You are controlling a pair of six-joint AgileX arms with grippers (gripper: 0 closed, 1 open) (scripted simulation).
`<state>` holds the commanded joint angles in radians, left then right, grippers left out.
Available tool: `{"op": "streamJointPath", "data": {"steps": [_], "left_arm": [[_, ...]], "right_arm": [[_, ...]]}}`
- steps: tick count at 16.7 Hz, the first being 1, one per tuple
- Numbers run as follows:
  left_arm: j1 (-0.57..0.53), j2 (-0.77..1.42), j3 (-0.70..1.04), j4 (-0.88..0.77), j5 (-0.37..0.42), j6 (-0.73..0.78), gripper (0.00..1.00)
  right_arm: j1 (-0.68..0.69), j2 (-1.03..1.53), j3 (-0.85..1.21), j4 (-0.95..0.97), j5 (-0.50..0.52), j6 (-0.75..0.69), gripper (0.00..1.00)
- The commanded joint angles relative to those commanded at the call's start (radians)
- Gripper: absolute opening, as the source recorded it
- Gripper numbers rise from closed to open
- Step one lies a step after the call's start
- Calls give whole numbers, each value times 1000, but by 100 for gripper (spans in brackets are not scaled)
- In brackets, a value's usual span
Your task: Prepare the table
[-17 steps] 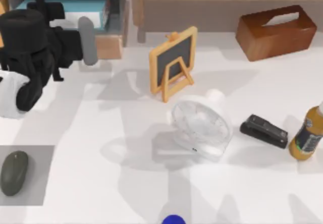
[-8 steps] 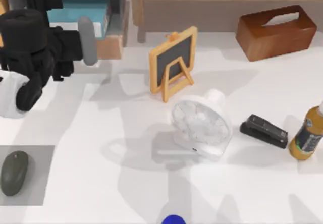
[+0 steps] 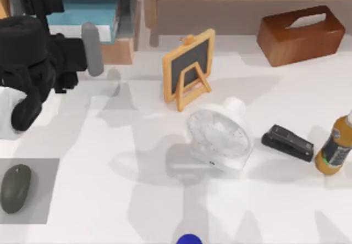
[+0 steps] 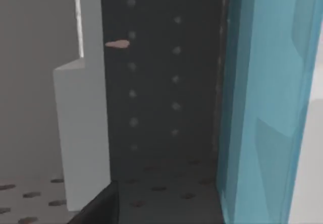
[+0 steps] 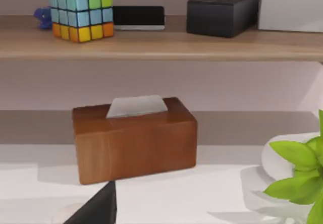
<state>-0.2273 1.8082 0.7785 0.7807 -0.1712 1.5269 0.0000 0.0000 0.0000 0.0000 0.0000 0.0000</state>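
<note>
White, smooth, flat table (image 3: 110, 200) spread wide under everything, w/ a wood-and-grey shelf unit (image 3: 231, 2) along its far edge.

Left gripper (image 3: 91, 49), black body w/ pale grey fingers (image 3: 92, 51), sat near the far-left corner, at the shelf's open bay beside a blue hardback book (image 3: 82, 10); can't tell how wide the fingers stood. Left wrist view: dark perforated panel (image 4: 161, 82), glossy blue book face (image 4: 272, 98), one grey finger (image 4: 83, 133).

Small wood-framed chalkboard easel (image 3: 188, 68) stood upright towards the far edge, middle. Round white desk fan w/ grille (image 3: 218, 137) lay near the centre. Black stapler (image 3: 287, 143) just beside it, then an amber bottle w/ dark label (image 3: 334, 148) at the right edge; label text too small to read. Brown wooden tissue box (image 3: 301, 34) at the far-right corner. Grey oval mouse (image 3: 15, 188) on a grey square mat (image 3: 41, 172), left edge.

Right wrist view: tissue box (image 5: 135, 141), colour cube puzzle (image 5: 82, 14) on the shelf, green leaves (image 5: 298, 173).
</note>
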Motion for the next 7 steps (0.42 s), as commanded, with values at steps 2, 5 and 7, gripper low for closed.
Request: {"op": "streamJointPath", "data": {"steps": [2,5,7], "left_arm": [[-6,-43,-52,15,-9,-2,100],[-18,-82,-120,30,-18,-1,100],[-20,-85,-132,31,-20,-1,100]], "right_arm": [[0,0,0,0,0,0,100],[0,0,0,0,0,0,100],[0,0,0,0,0,0,100]]}}
